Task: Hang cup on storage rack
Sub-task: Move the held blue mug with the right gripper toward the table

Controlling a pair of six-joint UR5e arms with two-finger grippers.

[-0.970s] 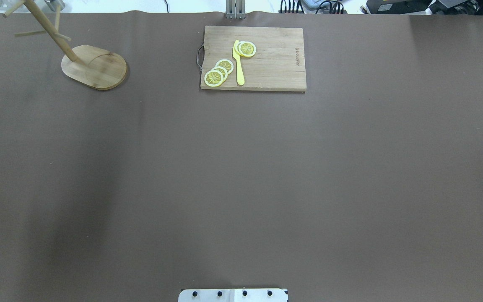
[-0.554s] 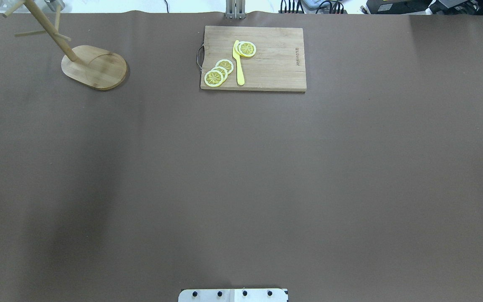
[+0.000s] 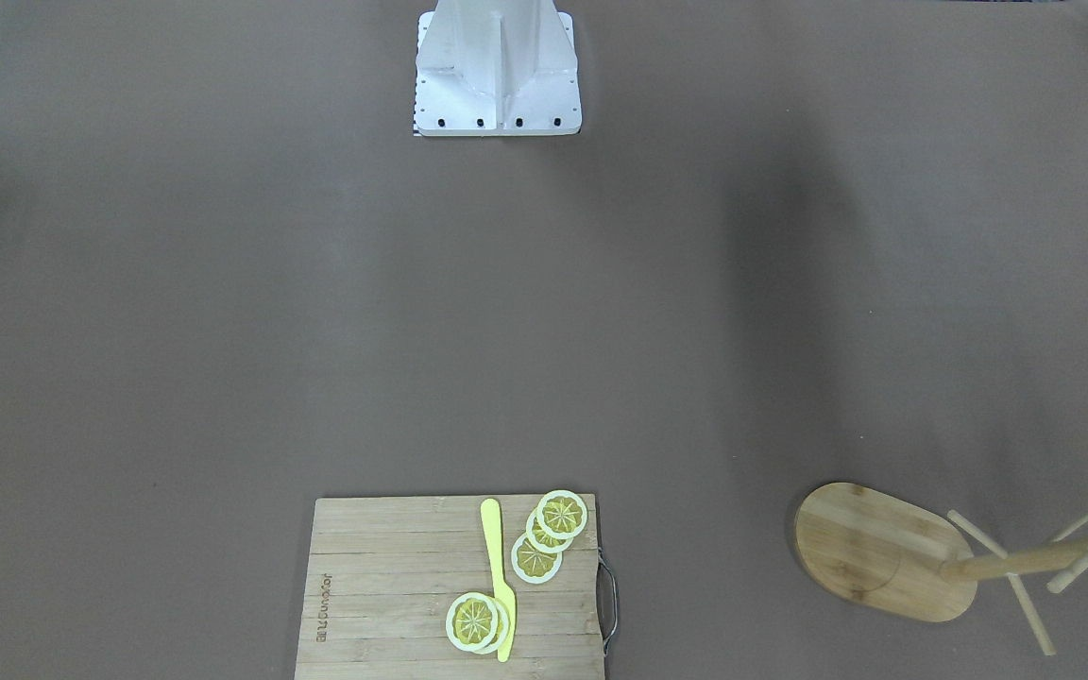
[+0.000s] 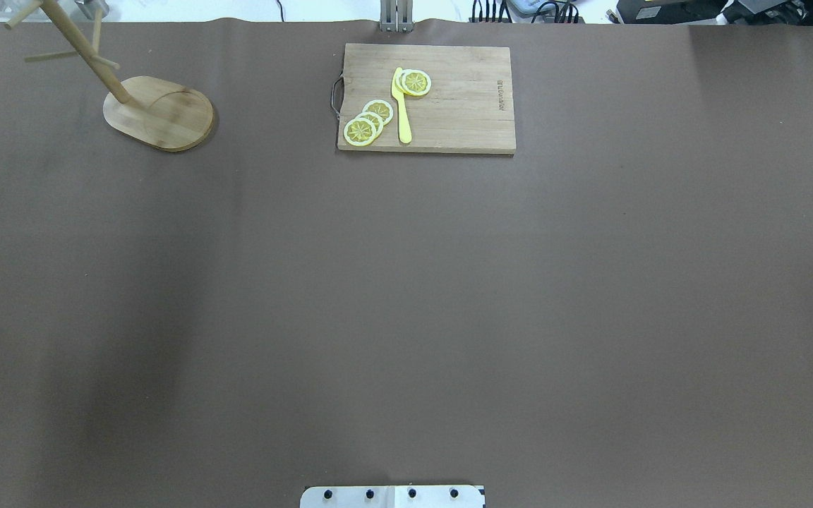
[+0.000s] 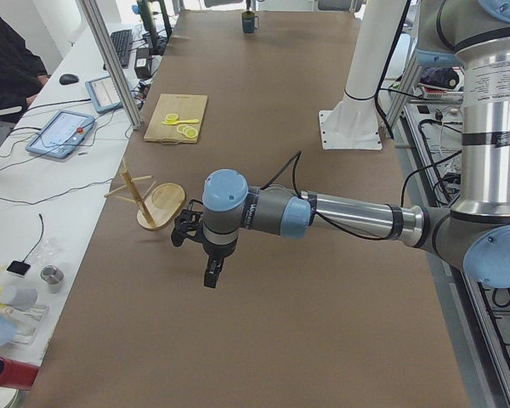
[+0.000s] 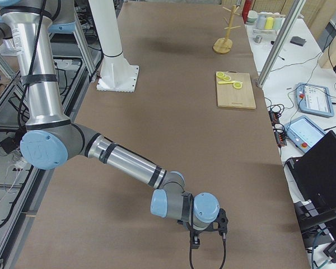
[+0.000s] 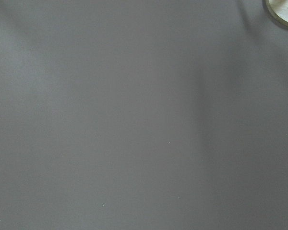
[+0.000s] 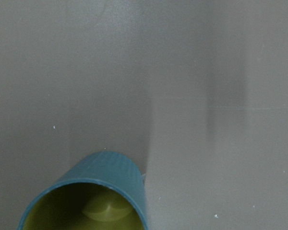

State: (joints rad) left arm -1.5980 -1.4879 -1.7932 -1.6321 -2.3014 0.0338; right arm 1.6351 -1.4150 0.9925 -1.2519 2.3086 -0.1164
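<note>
Cup [image 8: 86, 196] upright on counter [image 8: 192, 72], at bottom edge of right wrist view, near right pincer [image 6: 194, 242]. Left pincer [image 5: 211, 277] hangs by storage rack [image 5: 150, 197], well apart from cup. Can't tell either pincer's state.

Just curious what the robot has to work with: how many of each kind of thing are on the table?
Lemon slices: 5
Yellow knife: 1
Cutting board: 1
Cup: 1
Storage rack: 1
Total: 9

Matt-surfaced cup [image 8: 110, 170]; smooth pale wooden storage rack [image 4: 166, 116].
</note>
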